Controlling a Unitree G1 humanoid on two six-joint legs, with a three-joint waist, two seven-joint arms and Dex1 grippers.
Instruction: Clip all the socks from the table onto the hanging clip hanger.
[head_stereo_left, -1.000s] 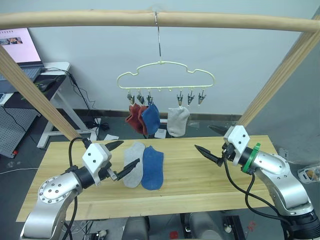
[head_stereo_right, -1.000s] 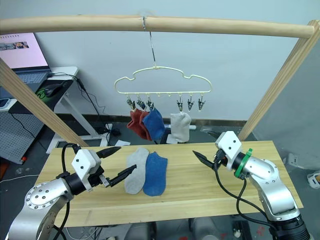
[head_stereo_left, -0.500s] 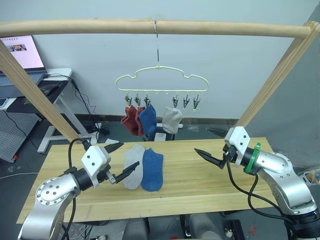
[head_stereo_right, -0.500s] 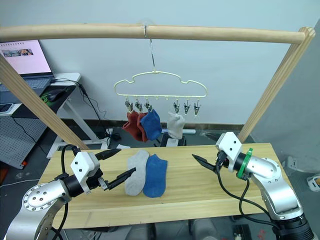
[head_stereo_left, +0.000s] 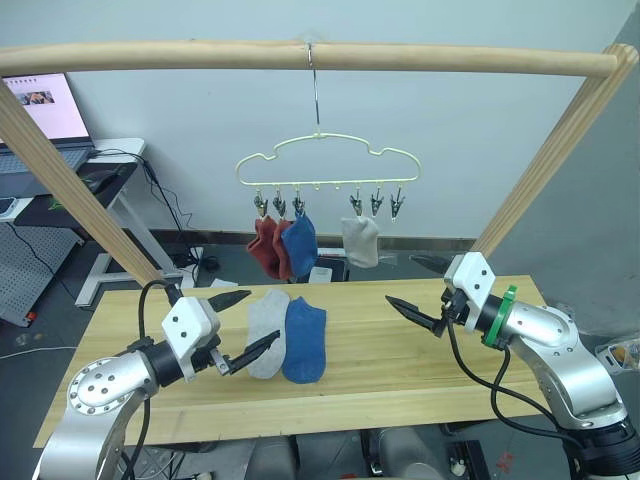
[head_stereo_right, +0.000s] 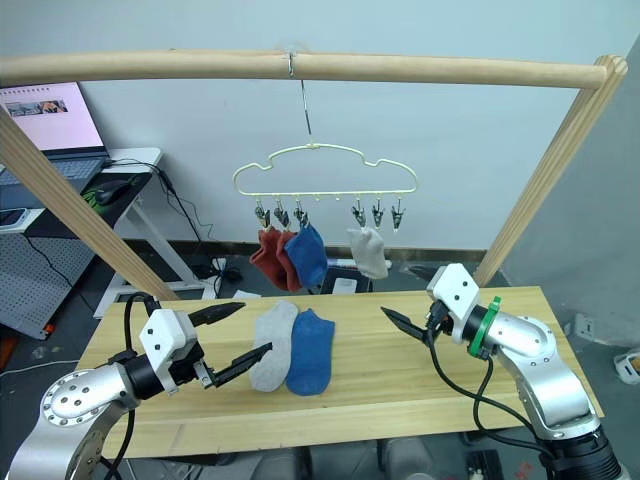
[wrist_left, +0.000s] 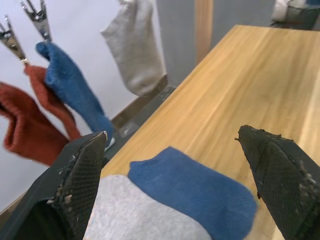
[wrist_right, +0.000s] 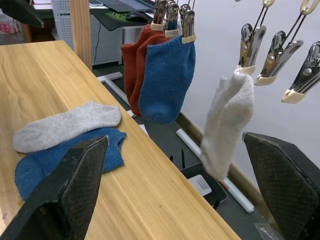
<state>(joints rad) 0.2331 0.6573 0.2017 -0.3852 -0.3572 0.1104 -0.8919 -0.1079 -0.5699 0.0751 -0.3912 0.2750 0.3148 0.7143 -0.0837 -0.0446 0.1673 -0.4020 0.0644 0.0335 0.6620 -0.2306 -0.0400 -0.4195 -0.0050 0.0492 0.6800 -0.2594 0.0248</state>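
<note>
- the left gripper hangs well above the table with its two black, rough-textured fingers spread wide apart and nothing between them.
- just beyond its fingertips two soft knit ankle socks lie flat side by side, touching: a light grey sock nearer that gripper and a blue sock on its far side.
- the right gripper is also spread open and empty, held over the pale plank tabletop, well apart from the two lying socks.
- above and between the grippers hangs the clip hanger, a thin cream wire with a wavy cloud outline, hooked on a round wooden beam.
- its silvery metal clips hold two rust red socks, a blue hanging sock and a grey hanging sock; two clips beyond the grey one hang empty.
- no writing can be read.
</note>
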